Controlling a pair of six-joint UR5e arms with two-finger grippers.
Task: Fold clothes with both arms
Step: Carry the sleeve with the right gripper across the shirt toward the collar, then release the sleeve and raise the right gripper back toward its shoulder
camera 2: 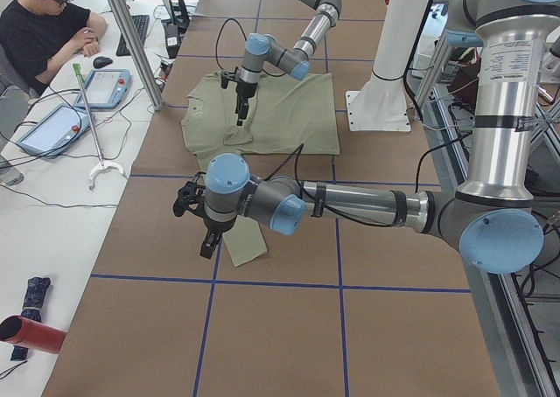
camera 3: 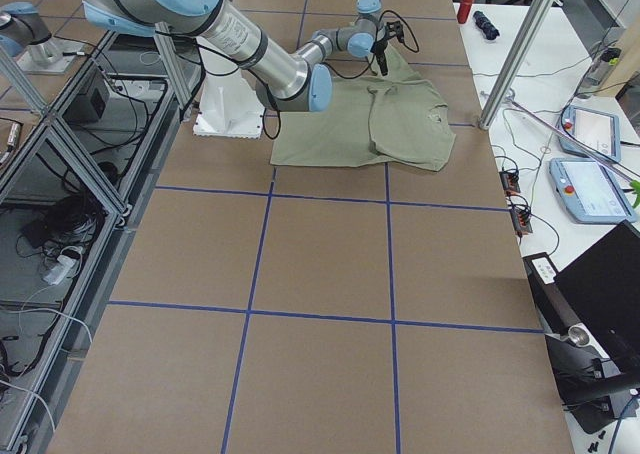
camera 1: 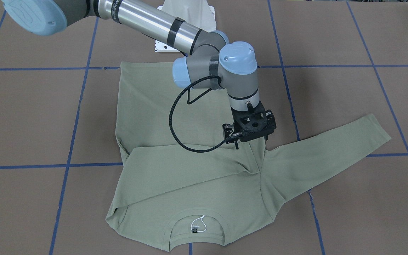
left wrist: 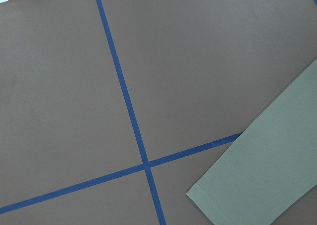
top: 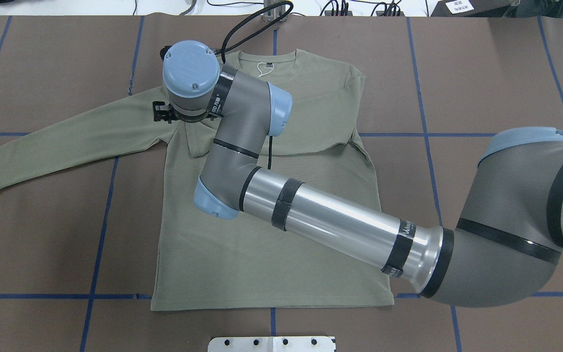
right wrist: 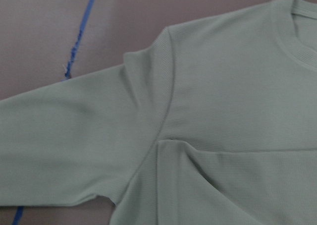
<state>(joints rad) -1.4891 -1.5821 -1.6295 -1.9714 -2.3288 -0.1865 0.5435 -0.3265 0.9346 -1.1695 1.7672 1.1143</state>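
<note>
- Overhead exterior gives you the shirt (top: pixel 271 234) lying flat on the table (top: pixel 482 73), directly beneath the right gripper (camera 1: pixel 248 129), which hangs over the shoulder seam on the robot's left side.
- One sleeve (camera 1: pixel 175 166) lies folded across the chest, its end near that gripper. The other sleeve (top: pixel 66 142) runs straight out from under the gripper toward the robot's left.
- The cuff (left wrist: pixel 257 175) of the outstretched sleeve sits below the left gripper (camera 2: pixel 207 240), just beside a crossing of blue tape lines (left wrist: pixel 121 81).
- The neck label (camera 1: pixel 194 230) and string tag (camera 1: pixel 198 223) lie inside the collar, beyond the right gripper as seen from the robot.
- Right gripper: its fingers are spread and do not touch the cloth.
- Left gripper: you see it only from the table's end, so its opening cannot be told.
- The right arm (top: pixel 335 225) reaches over the shirt's body from the robot's right.
- An operator (camera 2: pixel 52 21) sits at the side desk, well apart from both grippers.
</note>
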